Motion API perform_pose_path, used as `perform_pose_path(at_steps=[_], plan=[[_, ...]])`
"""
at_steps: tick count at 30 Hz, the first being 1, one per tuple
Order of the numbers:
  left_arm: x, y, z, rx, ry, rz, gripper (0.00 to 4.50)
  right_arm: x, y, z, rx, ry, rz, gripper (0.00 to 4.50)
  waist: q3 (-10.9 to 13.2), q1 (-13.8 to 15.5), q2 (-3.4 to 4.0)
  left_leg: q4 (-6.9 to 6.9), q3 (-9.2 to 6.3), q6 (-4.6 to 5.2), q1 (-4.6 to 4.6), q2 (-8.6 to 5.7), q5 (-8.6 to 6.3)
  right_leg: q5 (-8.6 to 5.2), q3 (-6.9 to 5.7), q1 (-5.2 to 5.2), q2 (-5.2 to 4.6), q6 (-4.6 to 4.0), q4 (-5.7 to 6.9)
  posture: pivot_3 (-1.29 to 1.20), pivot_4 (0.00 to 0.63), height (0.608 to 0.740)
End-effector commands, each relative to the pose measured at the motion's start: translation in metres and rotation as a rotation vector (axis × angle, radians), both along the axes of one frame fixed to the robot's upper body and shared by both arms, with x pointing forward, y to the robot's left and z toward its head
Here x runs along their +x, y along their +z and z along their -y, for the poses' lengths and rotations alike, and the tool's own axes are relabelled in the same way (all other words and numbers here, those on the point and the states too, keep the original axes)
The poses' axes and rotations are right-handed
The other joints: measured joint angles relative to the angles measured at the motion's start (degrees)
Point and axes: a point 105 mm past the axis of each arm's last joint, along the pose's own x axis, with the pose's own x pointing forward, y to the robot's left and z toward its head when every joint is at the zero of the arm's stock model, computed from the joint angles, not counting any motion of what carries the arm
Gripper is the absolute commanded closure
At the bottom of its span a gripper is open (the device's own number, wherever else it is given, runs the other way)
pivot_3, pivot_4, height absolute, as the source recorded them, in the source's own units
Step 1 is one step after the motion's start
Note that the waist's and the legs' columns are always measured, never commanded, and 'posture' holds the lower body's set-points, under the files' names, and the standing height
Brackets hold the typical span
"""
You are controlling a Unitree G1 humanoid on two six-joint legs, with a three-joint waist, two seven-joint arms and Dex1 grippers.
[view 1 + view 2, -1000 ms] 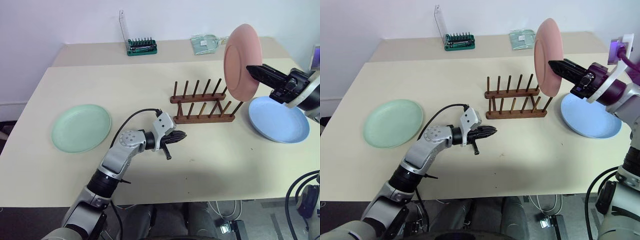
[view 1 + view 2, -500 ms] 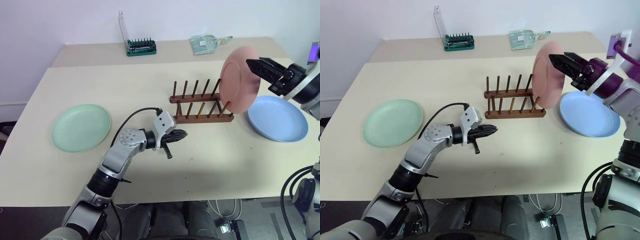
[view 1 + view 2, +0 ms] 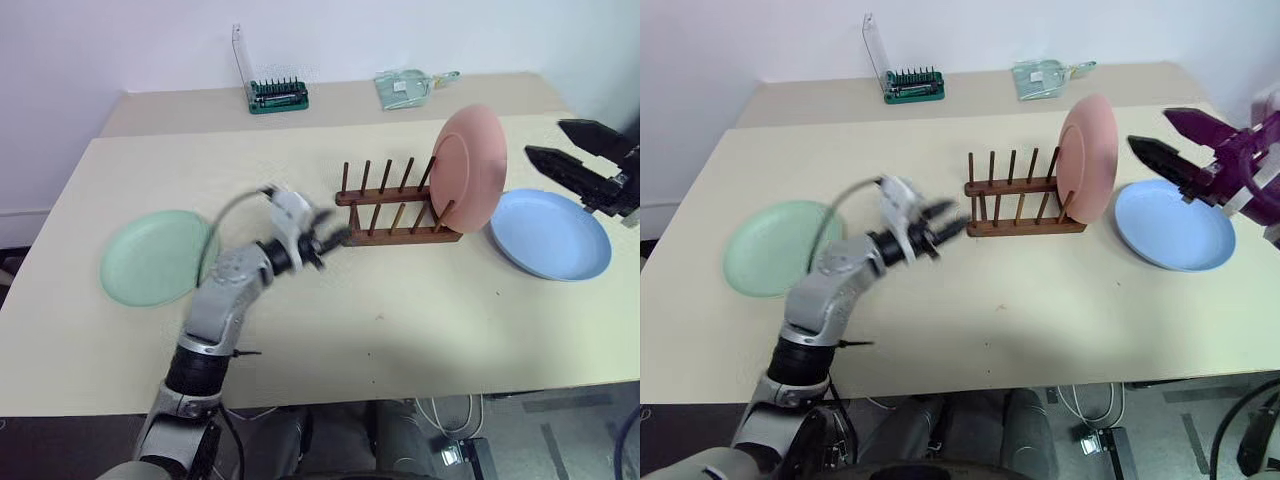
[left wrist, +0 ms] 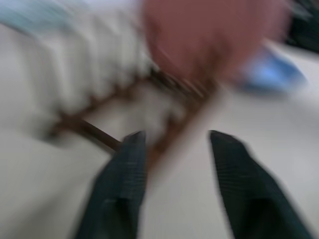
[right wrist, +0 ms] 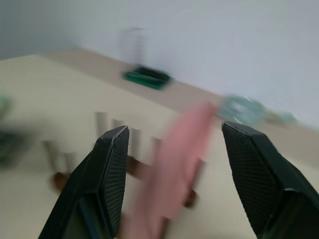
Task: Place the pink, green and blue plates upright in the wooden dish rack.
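Observation:
The pink plate stands upright, leaning a little, in the right end of the wooden dish rack. My right gripper hangs open in the air to the right of the pink plate, apart from it and above the blue plate, which lies flat on the table. The right wrist view shows the pink plate beyond the wide-spread fingers. My left gripper is open and empty just left of the rack's near rail. The green plate lies flat at the table's left.
A green tray of tool bits with a clear upright lid and a clear packet sit on the rear table. The front table is bare in front of the rack.
My right gripper let go of the pink plate, which now stands in the rack, and drew back to the right. My left gripper rose toward the rack's left end and opened.

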Motion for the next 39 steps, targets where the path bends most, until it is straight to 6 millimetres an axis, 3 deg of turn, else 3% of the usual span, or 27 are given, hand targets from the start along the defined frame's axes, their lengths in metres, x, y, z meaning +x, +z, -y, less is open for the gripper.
perform_pose_path(at_steps=[1, 3, 5, 8, 10, 19, 22, 28, 29, 30, 32, 35, 36, 39], plan=[[0.018, 0.028, -0.104, 0.017, 0.588, 0.052, 0.47, -0.031, -0.007, -0.053, -0.143, 0.26, -0.027, 1.49, 0.0, 0.0, -0.08, 0.0, 0.02, -0.01, 0.03, 0.11, -0.01, 0.03, 0.0, 0.03, 0.1, -0.05, -0.01, 0.0, 0.15, 0.74], [0.012, 0.03, -0.161, 0.091, 0.918, 0.026, 0.47, -0.034, -0.022, -0.078, -0.185, 0.357, -0.075, 1.49, 0.0, 0.0, -0.14, 0.0, 0.11, -0.05, 0.19, 0.17, -0.03, 0.08, 0.03, 0.12, 0.15, -0.11, -0.02, 0.0, 0.15, 0.74], [-0.007, 0.024, -0.21, 0.164, 1.206, -0.038, 0.47, -0.031, -0.041, -0.098, -0.241, 0.418, -0.098, 1.49, 0.0, 0.1, -0.26, 0.0, 0.17, -0.05, 0.28, 0.17, -0.03, 0.11, 0.07, 0.18, 0.15, -0.1, -0.02, 0.0, 0.15, 0.74], [-0.036, 0.004, -0.244, 0.131, 1.41, -0.178, 0.47, -0.017, -0.062, -0.119, -0.264, 0.461, -0.117, 1.49, -0.1, 0.3, -0.46, 0.01, 0.18, -0.08, 0.26, 0.16, -0.02, 0.12, 0.06, 0.17, 0.15, -0.09, -0.05, 0.0, 0.15, 0.74], [-0.052, -0.02, -0.251, 0.085, 1.46, -0.326, 0.47, -0.01, -0.073, -0.133, -0.257, 0.488, -0.125, 1.49, -0.1, 0.7, -0.56, 0.05, 0.15, -0.07, 0.21, 0.11, -0.02, 0.15, 0.02, 0.16, 0.11, -0.05, -0.08, 0.0, 0.15, 0.74], [-0.076, -0.075, -0.241, -0.01, 1.407, -0.675, 0.47, -0.008, -0.091, -0.144, -0.239, 0.524, -0.153, 1.49, -0.2, 1.5, -0.76, 0.12, 0.04, -0.17, 0.01, 0.13, 0.01, 0.25, -0.08, 0.02, 0.15, -0.1, -0.1, 0.0, 0.15, 0.74], [-0.067, -0.091, -0.228, -0.083, 1.273, -0.748, 1.36, -0.01, -0.088, -0.144, -0.229, 0.52, -0.147, 1.49, -0.2, 1.5, -0.75, 0.11, 0.03, -0.21, 0.02, 0.16, 0.03, 0.25, -0.08, 0.02, 0.19, -0.11, -0.08, 0.0, 0.15, 0.74], [-0.056, -0.091, -0.22, -0.179, 1.199, -0.763, 4.47, -0.01, -0.091, -0.141, -0.244, 0.476, -0.13, 1.49, -0.2, 1.8, -0.72, 0.11, 0.03, -0.24, 0.08, 0.16, 0.04, 0.26, -0.08, 0.07, 0.19, -0.12, -0.06, 0.0, 0.15, 0.74], [-0.055, -0.089, -0.22, -0.182, 1.194, -0.756, 4.47, -0.01, -0.091, -0.141, -0.244, 0.468, -0.127, 1.49, -0.2, 1.7, -0.65, 0.11, 0.03, -0.25, 0.12, 0.16, 0.04, 0.26, -0.08, 0.11, 0.19, -0.12, -0.05, 0.0, 0.15, 0.74], [-0.051, -0.086, -0.218, -0.198, 1.178, -0.741, 4.47, -0.008, -0.09, -0.141, -0.239, 0.46, -0.125, 1.49, -0.3, 1.6, -0.64, 0.11, 0.05, -0.26, 0.17, 0.16, 0.04, 0.26, -0.07, 0.14, 0.18, -0.12, -0.05, 0.0, 0.15, 0.74], [-0.029, -0.055, -0.199, -0.221, 1.038, -0.57, 4.47, 0.0, -0.086, -0.14, -0.226, 0.43, -0.127, 1.49, -0.2, 1.6, -0.67, 0.1, 0.06, -0.26, 0.23, 0.17, 0.04, 0.26, -0.06, 0.18, 0.19, -0.12, -0.03, 0.0, 0.15, 0.74], [-0.008, -0.001, -0.161, -0.212, 0.834, -0.3, 4.5, 0.011, -0.078, -0.145, -0.288, 0.397, -0.048, 0.26, -0.2, 1.8, -0.77, 0.11, 0.05, -0.31, 0.2, 0.17, 0.08, 0.28, -0.07, 0.17, 0.19, -0.16, -0.01, 0.0, 0.15, 0.74], [-0.006, 0.008, -0.155, -0.209, 0.805, -0.253, 4.5, 0.013, -0.077, -0.147, -0.319, 0.39, -0.016, 0.02, -0.2, 1.7, -0.8, 0.12, 0.03, -0.32, 0.17, 0.16, 0.08, 0.29, -0.08, 0.17, 0.19, -0.16, -0.02, 0.0, 0.15, 0.74], [-0.002, 0.03, -0.136, -0.171, 0.727, -0.13, 4.5, 0.021, -0.077, -0.158, -0.416, 0.384, 0.078, 0.02, -0.2, 0.9, -0.81, 0.09, 0.06, -0.32, 0.17, 0.18, 0.08, 0.29, -0.08, 0.12, 0.19, -0.17, -0.06, 0.0, 0.15, 0.74]])
